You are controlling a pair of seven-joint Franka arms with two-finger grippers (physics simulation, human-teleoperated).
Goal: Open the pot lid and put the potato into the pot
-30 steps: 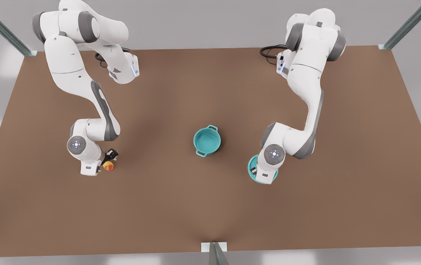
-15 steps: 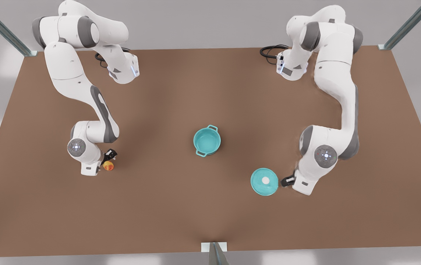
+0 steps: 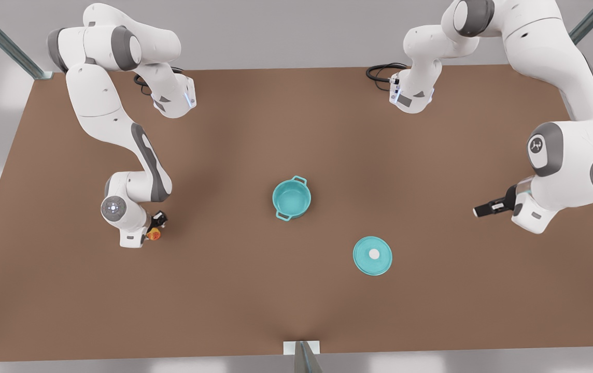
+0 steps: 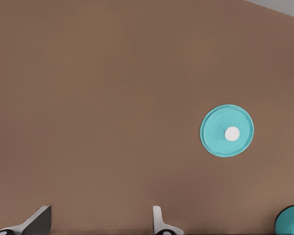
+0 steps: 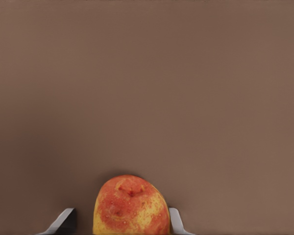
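Observation:
The teal pot stands uncovered at the table's middle, and its rim shows at the left wrist view's corner. The teal pot lid with its white knob lies flat on the table toward the front view's right of the pot. My left gripper hangs open and empty far off at the front view's right. The yellow and orange-red potato rests on the table at the front view's left. My right gripper is open around it, with a gap at one finger.
The brown table is bare around the pot and lid. Both arm bases stand at the far edge with black cables. Metal frame posts rise at the corners and at the near edge's middle.
My left gripper has let go of the lid, left it flat on the table and swung away to the front view's right. The right gripper has settled slightly closer over the potato.

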